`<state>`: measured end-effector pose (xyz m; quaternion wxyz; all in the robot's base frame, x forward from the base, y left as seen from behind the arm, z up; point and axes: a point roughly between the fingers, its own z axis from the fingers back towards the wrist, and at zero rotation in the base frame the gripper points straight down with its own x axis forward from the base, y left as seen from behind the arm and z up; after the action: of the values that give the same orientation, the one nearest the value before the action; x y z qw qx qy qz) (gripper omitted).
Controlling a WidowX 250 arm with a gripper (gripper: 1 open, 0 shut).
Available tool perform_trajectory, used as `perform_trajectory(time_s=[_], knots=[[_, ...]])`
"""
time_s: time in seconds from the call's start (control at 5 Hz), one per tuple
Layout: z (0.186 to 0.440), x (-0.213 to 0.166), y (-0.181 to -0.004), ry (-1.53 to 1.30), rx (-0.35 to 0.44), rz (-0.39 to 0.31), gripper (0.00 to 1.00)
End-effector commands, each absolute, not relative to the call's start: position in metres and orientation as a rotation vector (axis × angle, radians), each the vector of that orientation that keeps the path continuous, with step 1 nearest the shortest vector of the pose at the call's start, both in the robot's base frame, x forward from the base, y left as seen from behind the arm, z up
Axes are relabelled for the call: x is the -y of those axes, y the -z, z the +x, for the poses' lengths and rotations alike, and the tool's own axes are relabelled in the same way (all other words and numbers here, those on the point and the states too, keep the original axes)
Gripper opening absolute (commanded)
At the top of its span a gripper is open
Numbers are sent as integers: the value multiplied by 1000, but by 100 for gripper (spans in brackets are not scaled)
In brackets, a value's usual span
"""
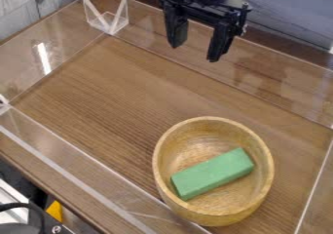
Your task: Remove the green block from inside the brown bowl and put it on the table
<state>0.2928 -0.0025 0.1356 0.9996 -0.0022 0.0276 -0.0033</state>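
The green block (213,174) lies flat inside the brown bowl (173,145), slanted across its bottom, at the lower right of the table (117,92). My gripper (198,39) hangs well above and behind the bowl near the top of the view, pointing down. Its two black fingers stand apart, open, with nothing between them. It touches neither the bowl nor the block.
Clear acrylic walls (53,58) edge the tabletop on all sides, and a clear bracket (107,17) stands at the back left corner. Bare wood stretches left of the bowl and between the bowl and the gripper.
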Motion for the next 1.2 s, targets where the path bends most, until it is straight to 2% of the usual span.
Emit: perform_trajectory(time_s=[0.0, 0.2, 0.4, 0.6, 0.8, 1.0], knots=[[280, 13, -132, 84, -89, -18, 100], [253, 38, -113, 241, -161, -31, 100], [231, 76, -95, 419, -184, -39, 100], [212, 97, -78, 560, -150, -41, 100], [209, 93, -89, 625, -80, -62, 100], [206, 88, -90, 645, -60, -63, 100]])
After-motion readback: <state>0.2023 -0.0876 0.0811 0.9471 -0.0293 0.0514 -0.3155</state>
